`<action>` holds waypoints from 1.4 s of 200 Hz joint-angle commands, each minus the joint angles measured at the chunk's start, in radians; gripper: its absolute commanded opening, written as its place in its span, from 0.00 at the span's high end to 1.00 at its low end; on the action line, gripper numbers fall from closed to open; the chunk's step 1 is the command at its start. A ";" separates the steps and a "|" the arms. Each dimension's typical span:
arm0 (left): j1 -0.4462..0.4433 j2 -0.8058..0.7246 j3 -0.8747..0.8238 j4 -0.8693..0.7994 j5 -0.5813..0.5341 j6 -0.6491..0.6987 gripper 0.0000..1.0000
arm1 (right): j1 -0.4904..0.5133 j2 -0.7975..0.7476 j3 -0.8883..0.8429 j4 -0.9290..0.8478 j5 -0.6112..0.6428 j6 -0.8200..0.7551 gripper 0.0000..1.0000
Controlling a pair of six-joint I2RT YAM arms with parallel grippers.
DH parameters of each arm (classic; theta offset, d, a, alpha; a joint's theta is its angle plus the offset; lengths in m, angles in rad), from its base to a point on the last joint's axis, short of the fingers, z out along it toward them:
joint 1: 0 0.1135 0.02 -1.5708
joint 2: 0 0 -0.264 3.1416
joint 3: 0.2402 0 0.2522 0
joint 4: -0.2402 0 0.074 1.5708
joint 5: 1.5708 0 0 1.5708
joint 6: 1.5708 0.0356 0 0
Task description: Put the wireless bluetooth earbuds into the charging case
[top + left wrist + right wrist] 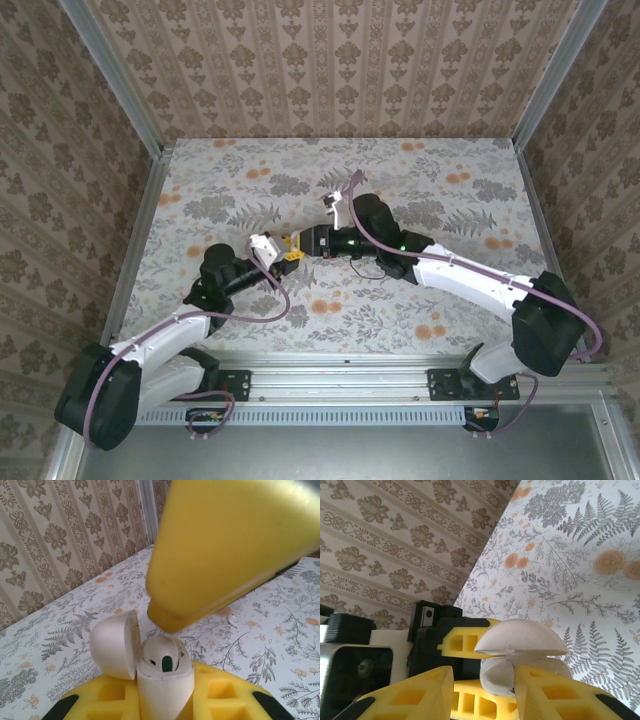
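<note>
Charging case (165,682) of glossy white plastic, lid open, is sitting pinched in the left claw (165,702), the right claw (482,677) hovering part-spread over it; a tiny white earbud (232,620) is lying on the bench (280,645) at its two o'clock.

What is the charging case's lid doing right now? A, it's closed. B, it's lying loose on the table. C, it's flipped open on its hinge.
C: the left wrist view shows the charging case between the left fingers, its lid swung open to one side and attached at the hinge.
</note>
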 commanded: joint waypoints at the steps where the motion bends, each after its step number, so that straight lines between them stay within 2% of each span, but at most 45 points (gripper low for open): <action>1: -0.005 -0.018 0.029 0.014 0.020 -0.003 0.92 | -0.013 -0.049 0.003 -0.029 -0.012 -0.038 0.62; 34: -0.006 -0.019 0.033 0.012 0.019 -0.003 0.92 | -0.027 -0.052 -0.004 -0.068 0.004 -0.044 0.62; 80: -0.008 -0.016 0.022 0.018 0.019 -0.008 0.92 | -0.081 -0.135 -0.014 -0.195 0.023 -0.073 0.63; 127: -0.013 0.009 0.007 0.054 0.046 -0.039 0.92 | -0.159 -0.130 0.053 -0.504 0.037 -0.161 0.63; 165: -0.022 0.065 -0.010 0.149 0.121 -0.115 0.92 | -0.244 -0.078 0.096 -0.741 0.053 -0.244 0.63; 219: -0.037 0.070 0.000 0.154 0.152 -0.135 0.92 | -0.377 0.043 0.144 -1.008 0.187 -0.321 0.61; 280: -0.044 0.051 0.002 0.126 0.144 -0.120 0.92 | -0.503 0.190 0.189 -1.160 0.366 -0.384 0.60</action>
